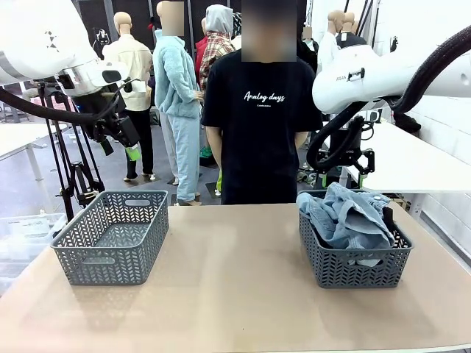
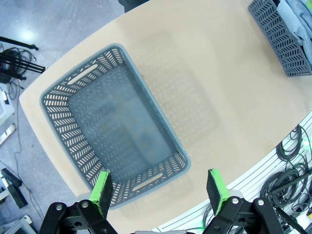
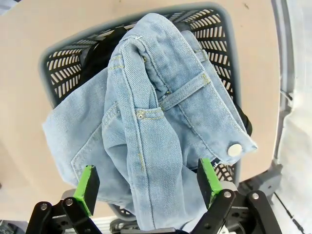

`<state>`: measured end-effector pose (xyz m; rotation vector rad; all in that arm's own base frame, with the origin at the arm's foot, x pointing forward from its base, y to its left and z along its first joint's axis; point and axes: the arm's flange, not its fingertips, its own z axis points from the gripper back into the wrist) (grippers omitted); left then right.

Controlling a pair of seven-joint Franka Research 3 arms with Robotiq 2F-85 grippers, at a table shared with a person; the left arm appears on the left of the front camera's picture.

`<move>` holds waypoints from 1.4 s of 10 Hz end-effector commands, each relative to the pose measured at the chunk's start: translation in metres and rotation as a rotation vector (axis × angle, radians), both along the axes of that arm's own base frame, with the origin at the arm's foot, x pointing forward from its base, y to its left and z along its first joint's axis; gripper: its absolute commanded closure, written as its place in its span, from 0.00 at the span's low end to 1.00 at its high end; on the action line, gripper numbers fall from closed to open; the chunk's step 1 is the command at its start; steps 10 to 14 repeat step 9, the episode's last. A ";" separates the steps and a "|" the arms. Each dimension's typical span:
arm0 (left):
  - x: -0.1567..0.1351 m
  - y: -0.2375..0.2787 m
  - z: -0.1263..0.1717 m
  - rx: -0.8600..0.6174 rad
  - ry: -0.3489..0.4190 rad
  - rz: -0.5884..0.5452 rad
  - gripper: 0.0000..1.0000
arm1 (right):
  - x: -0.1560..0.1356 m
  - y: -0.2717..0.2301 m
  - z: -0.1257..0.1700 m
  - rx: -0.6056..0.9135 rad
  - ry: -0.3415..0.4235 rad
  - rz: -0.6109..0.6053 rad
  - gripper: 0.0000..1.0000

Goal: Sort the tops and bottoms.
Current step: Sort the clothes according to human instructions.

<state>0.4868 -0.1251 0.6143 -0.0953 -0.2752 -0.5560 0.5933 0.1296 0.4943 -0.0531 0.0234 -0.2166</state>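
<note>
Pale light-blue denim shorts, one of the bottoms, lie heaped on top of the right grey basket, spilling over its rim. In the front view the shorts sit in that basket. A dark garment peeks out underneath; I cannot tell whether it is a top. My right gripper hangs open just above the shorts, holding nothing. My left gripper is open high over the empty left basket. Both arms are raised in the front view, the left gripper and right gripper well above the table.
The empty left basket stands at the table's left. A person in a black T-shirt stands at the far edge, hands behind the back. Bare tan tabletop lies between the baskets. Cables hang beyond the table edge.
</note>
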 end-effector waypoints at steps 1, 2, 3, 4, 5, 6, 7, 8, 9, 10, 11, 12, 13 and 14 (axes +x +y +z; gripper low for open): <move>0.000 0.001 0.002 -0.003 -0.010 0.002 0.00 | 0.000 -0.002 0.000 0.000 0.000 0.001 0.00; 0.000 0.001 0.002 -0.003 -0.010 0.002 0.00 | 0.000 -0.002 0.000 0.000 0.000 0.001 0.00; 0.000 0.001 0.002 -0.003 -0.010 0.002 0.00 | 0.000 -0.002 0.000 0.000 0.000 0.001 0.00; 0.000 0.001 0.002 -0.003 -0.010 0.002 0.00 | 0.000 -0.002 0.000 0.000 0.000 0.001 0.00; 0.000 0.001 0.002 -0.003 -0.010 0.002 0.00 | 0.000 -0.002 0.000 0.000 0.000 0.001 0.00; 0.000 0.001 0.002 -0.003 -0.010 0.002 0.00 | 0.000 -0.002 0.000 0.000 0.000 0.001 0.00; 0.000 0.001 0.002 -0.003 -0.010 0.002 0.00 | 0.000 -0.002 0.000 0.000 0.000 0.001 0.00; 0.000 0.001 0.002 -0.003 -0.010 0.002 0.00 | 0.000 -0.002 0.000 0.000 0.000 0.001 0.00; 0.000 0.001 0.002 -0.003 -0.010 0.002 0.00 | 0.000 -0.002 0.000 0.000 0.000 0.001 0.00; 0.000 0.001 0.002 -0.003 -0.010 0.002 0.00 | 0.000 -0.002 0.000 0.000 0.000 0.001 0.00; 0.000 0.001 0.002 -0.003 -0.010 0.002 0.00 | 0.000 -0.002 0.000 0.000 0.000 0.001 0.00; 0.000 0.001 0.002 -0.003 -0.010 0.002 0.00 | 0.000 -0.002 0.000 0.000 0.000 0.001 0.00; 0.000 0.001 0.002 -0.003 -0.010 0.002 0.00 | 0.000 -0.002 0.000 0.000 0.000 0.001 0.00; 0.000 0.001 0.002 -0.003 -0.010 0.002 0.00 | 0.000 -0.002 0.000 0.000 0.000 0.001 0.00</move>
